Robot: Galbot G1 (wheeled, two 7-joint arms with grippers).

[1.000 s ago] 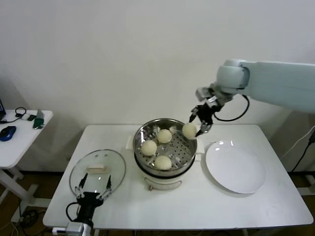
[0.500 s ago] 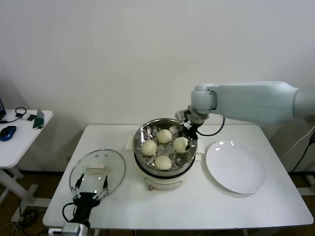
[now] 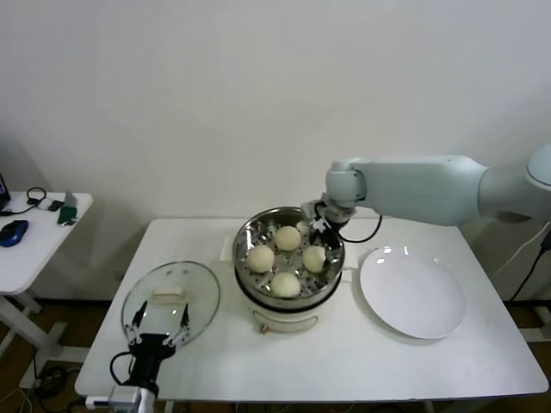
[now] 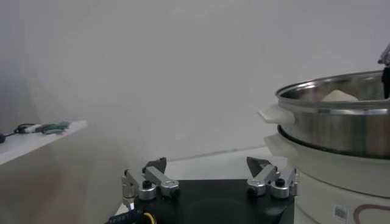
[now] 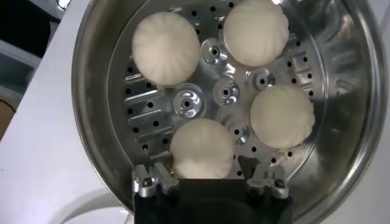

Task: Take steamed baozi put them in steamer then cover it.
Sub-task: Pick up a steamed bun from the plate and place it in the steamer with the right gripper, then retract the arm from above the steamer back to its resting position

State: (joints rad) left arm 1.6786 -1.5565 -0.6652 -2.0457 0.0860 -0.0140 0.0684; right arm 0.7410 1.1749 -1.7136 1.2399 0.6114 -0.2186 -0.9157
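All 4 steamed baozi (image 3: 285, 258) sit inside the steamer (image 3: 244, 237) on its perforated floor, none touching. R gripper (image 3: 319, 225) is low over the steamer's far-right rim, jaws spread wide just either side of the nearest bun (image 5: 202, 148), gripping nothing. Cover (image 3: 170, 301), clear glass w/ cream bar handle, lies flat on the table (image 3: 344, 361) left of the steamer. L gripper (image 3: 160, 331) hangs at the cover's near edge, fingers wide, empty. White plate (image 3: 412, 297) right of the steamer.

white plate (image 3: 413, 297) on white table (image 3: 344, 361) — blue mouse (image 3: 13, 232) on side table (image 3: 34, 245).
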